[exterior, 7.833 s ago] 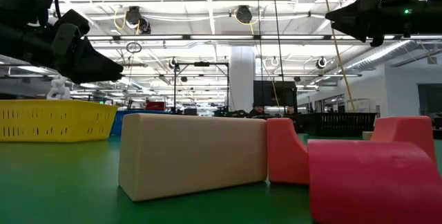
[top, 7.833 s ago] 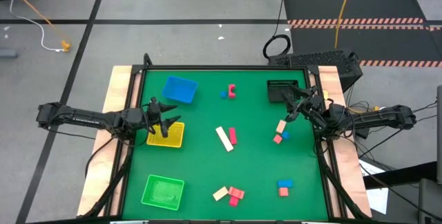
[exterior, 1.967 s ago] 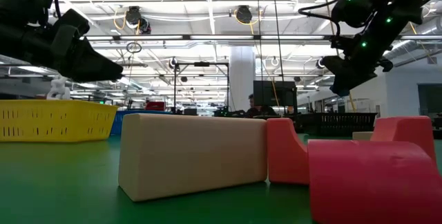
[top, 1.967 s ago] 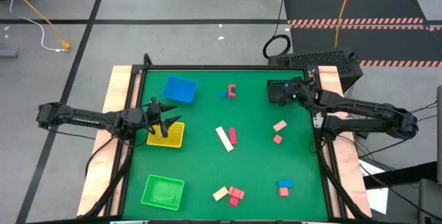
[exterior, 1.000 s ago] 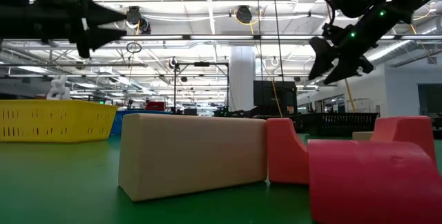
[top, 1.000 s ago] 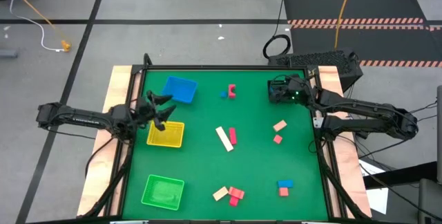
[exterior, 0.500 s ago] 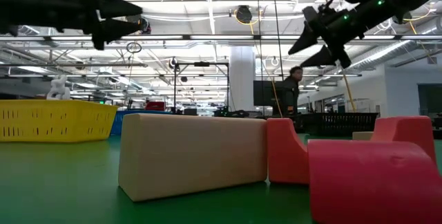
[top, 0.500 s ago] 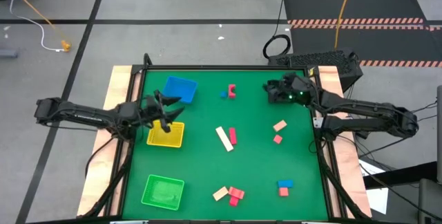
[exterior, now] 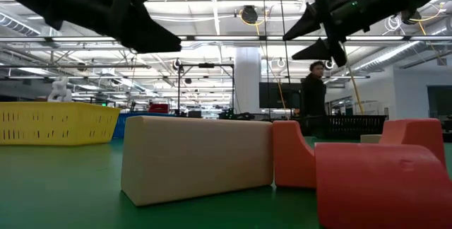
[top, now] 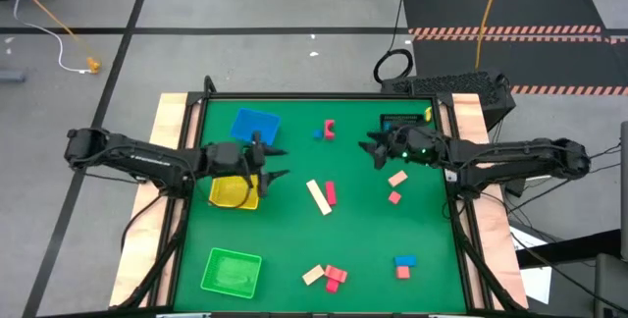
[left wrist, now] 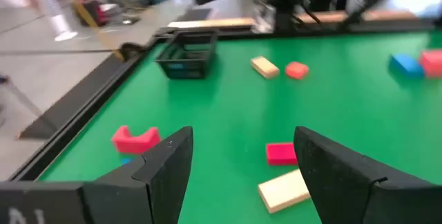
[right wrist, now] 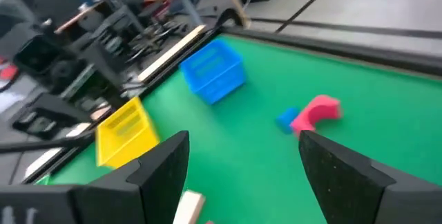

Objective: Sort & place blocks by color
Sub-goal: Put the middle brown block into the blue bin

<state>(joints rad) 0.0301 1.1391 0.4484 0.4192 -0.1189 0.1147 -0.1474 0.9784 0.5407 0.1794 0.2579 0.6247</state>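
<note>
Small blocks lie scattered on the green table: a tan bar (top: 318,196) beside a red bar (top: 331,193), a red arch (top: 330,128) with a blue cube (top: 318,133), a tan block (top: 397,178) and a pink one (top: 394,197), and further groups near the near edge. My left gripper (top: 276,162) hangs open above the table just right of the yellow tray (top: 234,191). Its wrist view looks past the open fingers (left wrist: 166,172) at the tan bar (left wrist: 283,189). My right gripper (top: 369,148) hangs open left of the black basket (top: 399,127), high in the low view (exterior: 289,48).
A blue tray (top: 256,127) sits at the far left and a green tray (top: 232,271) at the near left. Blue and red blocks (top: 404,265) lie near right; tan and red blocks (top: 326,277) lie near the middle. A person (exterior: 313,95) stands beyond the table.
My left gripper has swung from the yellow tray's far right corner toward the table's right, past the tray's right edge, staying open. My right gripper has moved from over the black basket toward the table's left and slightly nearer, also open. The small blue block by the tan and pink blocks has moved into the black basket.
</note>
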